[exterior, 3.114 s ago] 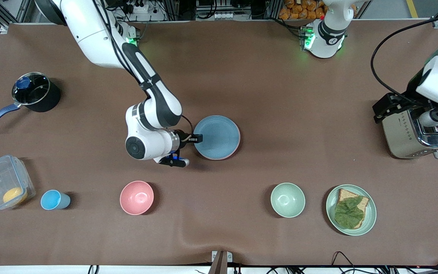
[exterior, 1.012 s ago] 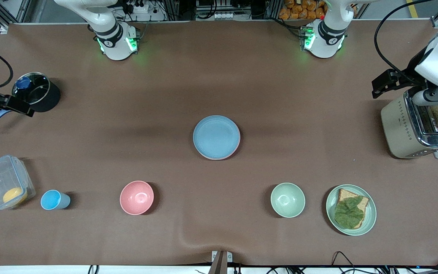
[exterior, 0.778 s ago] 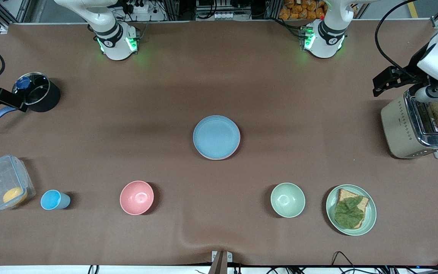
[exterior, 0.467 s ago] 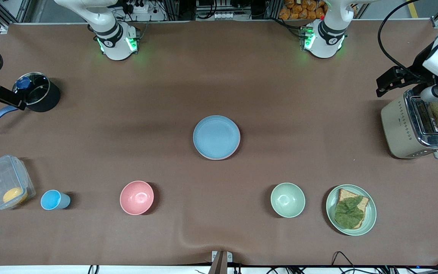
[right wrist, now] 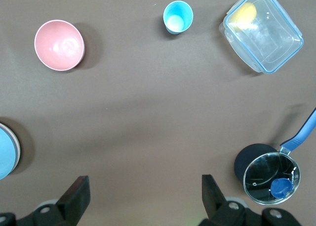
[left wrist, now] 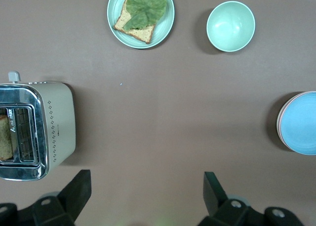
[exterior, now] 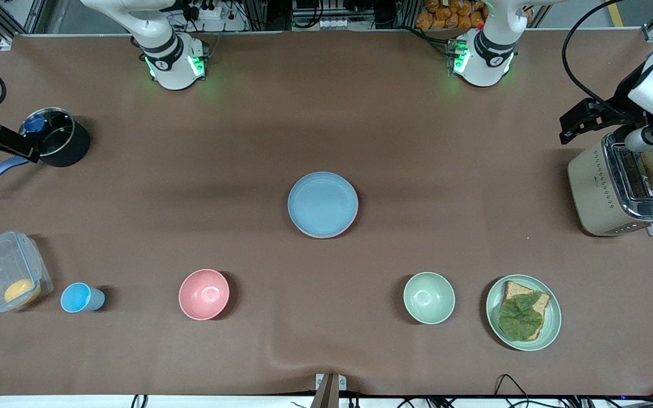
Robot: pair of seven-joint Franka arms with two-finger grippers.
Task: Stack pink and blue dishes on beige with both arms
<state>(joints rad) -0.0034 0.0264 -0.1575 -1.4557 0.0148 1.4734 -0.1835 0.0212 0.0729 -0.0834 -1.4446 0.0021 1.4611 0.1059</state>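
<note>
The light blue plate (exterior: 322, 203) lies in the middle of the table on top of the pink plate (exterior: 351, 222), of which only a thin rim shows. The same stack sits at the edge of both wrist views: blue plate (left wrist: 302, 123), blue plate (right wrist: 4, 154). The beige plate is hidden or out of view. My left gripper (left wrist: 146, 174) hangs open and empty, high over the table beside the toaster (exterior: 621, 187). At the other end, my right gripper (right wrist: 144, 178) hangs open and empty, high beside the pot (exterior: 54, 137). Both arms are far from the stack.
Nearer the front camera stand a pink bowl (exterior: 203, 294), a small blue cup (exterior: 80, 298) and a clear lidded box (exterior: 8, 271) toward the right arm's end. A green bowl (exterior: 429, 297) and a green plate with bread and leaf (exterior: 524, 312) stand toward the left arm's end.
Three seconds ago my right gripper was at the blue plate's rim; it has let go and drawn back to the pot end. The left arm has barely moved. The plates have not moved.
</note>
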